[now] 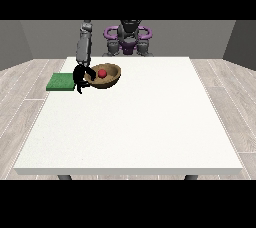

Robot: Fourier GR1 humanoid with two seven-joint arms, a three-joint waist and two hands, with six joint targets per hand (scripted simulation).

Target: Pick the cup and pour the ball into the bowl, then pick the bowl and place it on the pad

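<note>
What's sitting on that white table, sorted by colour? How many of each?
Red: 1, the ball inside the bowl
Brown: 1, the wooden bowl
Green: 1, the flat pad at the table's edge
Total: 3 things. No cup shows.

One arm out, hand low at view's left.
I see the hand at the view's left (80, 76) with fingers curled; forearm (83, 47) runs steeply down to it.

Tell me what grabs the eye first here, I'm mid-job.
The brown bowl with the red ball inside it, near the table's far left. The black hand at the view's left is at the bowl's rim, and the green pad lies just left of it, at the table's edge.
</note>
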